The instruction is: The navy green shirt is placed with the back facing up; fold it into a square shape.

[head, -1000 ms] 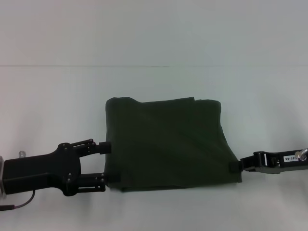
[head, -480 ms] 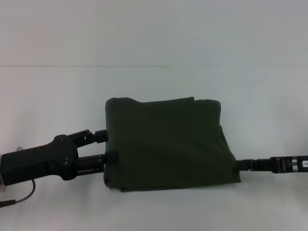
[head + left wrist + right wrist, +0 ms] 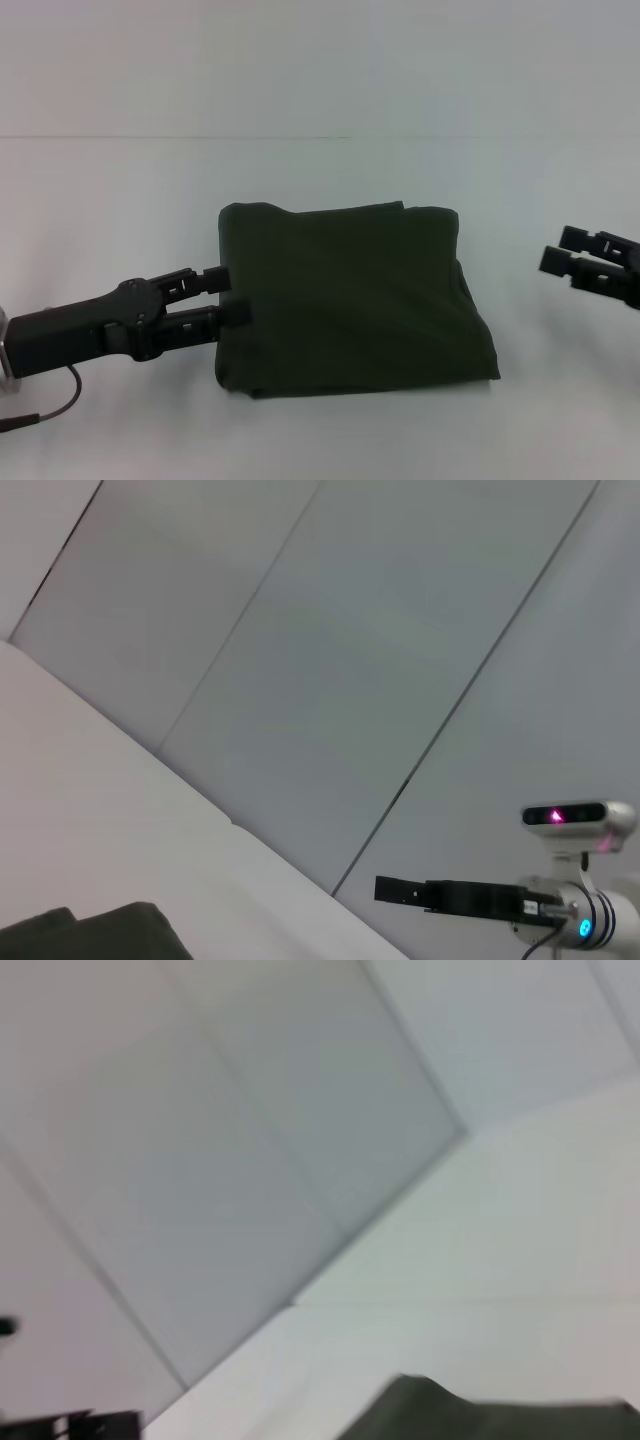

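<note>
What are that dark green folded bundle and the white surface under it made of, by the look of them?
The dark olive-green folded shirt looks like soft, matte knit cloth, probably cotton: it shows no shine, its edges are rounded, and it has gentle creases. The white table looks smooth and hard with a dull finish, perhaps laminate or painted board; the look leaves that open. The black left gripper at the shirt's edge appears to be matte plastic or metal.

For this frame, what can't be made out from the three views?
- Dark olive-green folded cotton shirt: its underside and inner layers are hidden by its own top layer, head view.
- Black left gripper: the outline of its lower fingertip is unclear, black against dark cloth.
- Black right gripper: cut off by the picture's right edge.
</note>
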Tool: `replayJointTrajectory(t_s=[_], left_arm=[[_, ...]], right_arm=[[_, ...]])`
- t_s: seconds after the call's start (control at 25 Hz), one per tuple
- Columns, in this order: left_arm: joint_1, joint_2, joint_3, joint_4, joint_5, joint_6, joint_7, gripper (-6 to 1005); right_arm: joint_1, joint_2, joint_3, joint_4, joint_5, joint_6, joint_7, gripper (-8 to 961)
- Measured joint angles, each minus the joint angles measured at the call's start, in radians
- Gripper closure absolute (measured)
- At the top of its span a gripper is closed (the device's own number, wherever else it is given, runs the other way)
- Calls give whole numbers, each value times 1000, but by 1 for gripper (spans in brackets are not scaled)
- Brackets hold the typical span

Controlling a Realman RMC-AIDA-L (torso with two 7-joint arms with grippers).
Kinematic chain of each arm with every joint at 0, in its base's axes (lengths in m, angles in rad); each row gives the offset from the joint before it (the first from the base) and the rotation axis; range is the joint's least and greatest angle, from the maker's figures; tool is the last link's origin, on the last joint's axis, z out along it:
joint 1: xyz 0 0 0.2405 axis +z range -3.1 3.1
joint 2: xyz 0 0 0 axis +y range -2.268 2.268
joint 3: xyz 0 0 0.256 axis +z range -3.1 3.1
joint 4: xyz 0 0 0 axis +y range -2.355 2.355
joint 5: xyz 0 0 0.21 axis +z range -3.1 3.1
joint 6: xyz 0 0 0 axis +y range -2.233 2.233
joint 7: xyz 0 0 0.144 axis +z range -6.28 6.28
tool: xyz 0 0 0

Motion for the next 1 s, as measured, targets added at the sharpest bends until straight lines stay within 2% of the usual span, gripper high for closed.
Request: replayJointTrajectory(t_s=[0.04,0.24,0.32,0.48,0.72,1.0], left_arm=[[0,0,0,0,0,-2,-11,140],[-4,-1,-23,-27,-2,-5,-30,139],[-8,2,-35,-46,-2,-6,-30,139],[-8,4,-41,-61,-1,-17,-31,139],[0,5,-41,-65,0,-22,-30,140],[3,5,-31,-65,13,-32,-20,139]], right_arm=[[4,11,-6,-1,-1,-5,-42,109],[36,77,-92,-4,-5,18,-286,75],[51,91,-129,20,-3,58,-379,62],[89,93,-150,107,3,198,-499,35],[108,94,-154,191,9,376,-603,35],[109,95,-171,259,7,514,-665,35]])
